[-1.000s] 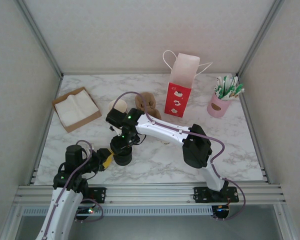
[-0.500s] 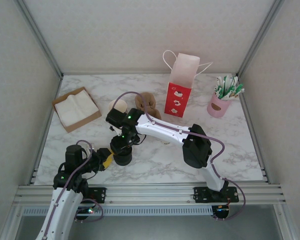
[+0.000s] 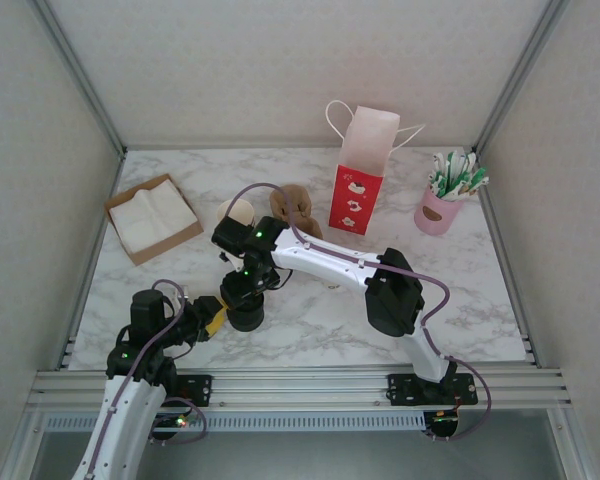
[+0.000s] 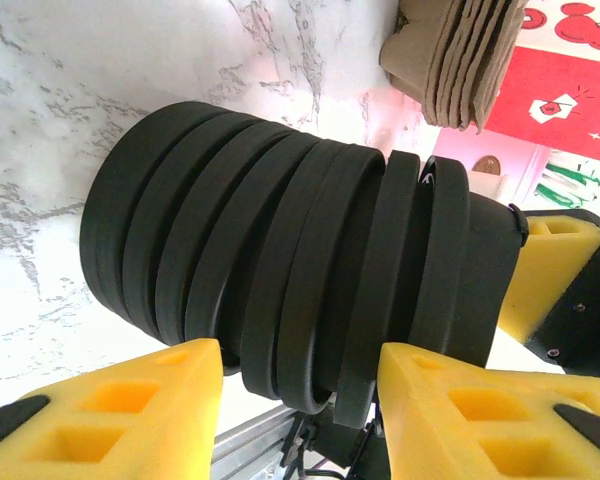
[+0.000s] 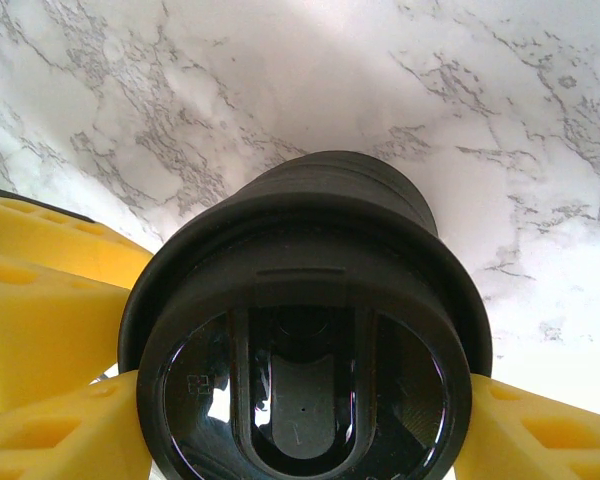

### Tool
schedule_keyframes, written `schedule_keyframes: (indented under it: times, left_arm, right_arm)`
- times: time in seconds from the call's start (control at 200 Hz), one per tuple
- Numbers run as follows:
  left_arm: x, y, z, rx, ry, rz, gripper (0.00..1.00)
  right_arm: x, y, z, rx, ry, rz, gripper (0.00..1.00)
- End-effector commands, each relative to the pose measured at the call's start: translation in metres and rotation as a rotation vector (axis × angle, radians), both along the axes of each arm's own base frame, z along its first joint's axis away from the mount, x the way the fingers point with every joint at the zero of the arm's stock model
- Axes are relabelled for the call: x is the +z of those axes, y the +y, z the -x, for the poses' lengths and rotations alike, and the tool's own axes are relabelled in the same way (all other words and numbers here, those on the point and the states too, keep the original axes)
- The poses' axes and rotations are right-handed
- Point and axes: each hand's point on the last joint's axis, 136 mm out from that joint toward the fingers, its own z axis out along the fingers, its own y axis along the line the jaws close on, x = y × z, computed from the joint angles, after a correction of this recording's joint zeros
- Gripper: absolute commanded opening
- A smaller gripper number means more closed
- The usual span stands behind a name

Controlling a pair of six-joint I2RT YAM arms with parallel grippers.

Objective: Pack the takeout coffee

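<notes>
At the table's front, the left gripper clamps the black lid stack while the right gripper pinches its top lid, likely freeing it for the takeout coffee, seemingly unassembled: cream cups stand near the bag.

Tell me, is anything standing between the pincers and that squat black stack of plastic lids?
Nothing visible does. The left pincer grips the squat black stack of plastic lids, and the right pincer clasps its round black top lid.
</notes>
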Motion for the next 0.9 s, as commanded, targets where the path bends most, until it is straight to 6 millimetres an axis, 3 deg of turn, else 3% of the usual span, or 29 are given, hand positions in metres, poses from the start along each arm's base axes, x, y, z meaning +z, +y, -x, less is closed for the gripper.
schedule_keyframes:
  times: [0.0,0.521,0.661,0.796,0.896]
  left_arm:
    - [-0.037,0.002,0.016,-0.003,0.11,-0.016,0.45]
    - [-0.03,0.002,0.013,-0.003,0.097,-0.019,0.45]
    - [-0.018,0.004,0.01,0.0,0.078,-0.041,0.45]
    - [-0.001,0.011,0.005,0.008,0.048,-0.103,0.51]
    - [0.016,0.017,-0.001,0.018,0.021,-0.16,0.63]
  right_arm:
    - [0.031,0.003,0.01,0.01,0.005,-0.07,0.7]
    - [0.028,-0.01,0.002,-0.01,-0.045,-0.013,0.7]
    - [0.041,-0.015,0.0,-0.019,-0.077,-0.026,0.7]
    - [0.054,-0.023,-0.002,-0.024,-0.116,-0.031,0.7]
    - [0.064,-0.033,-0.005,-0.032,-0.149,-0.024,0.7]
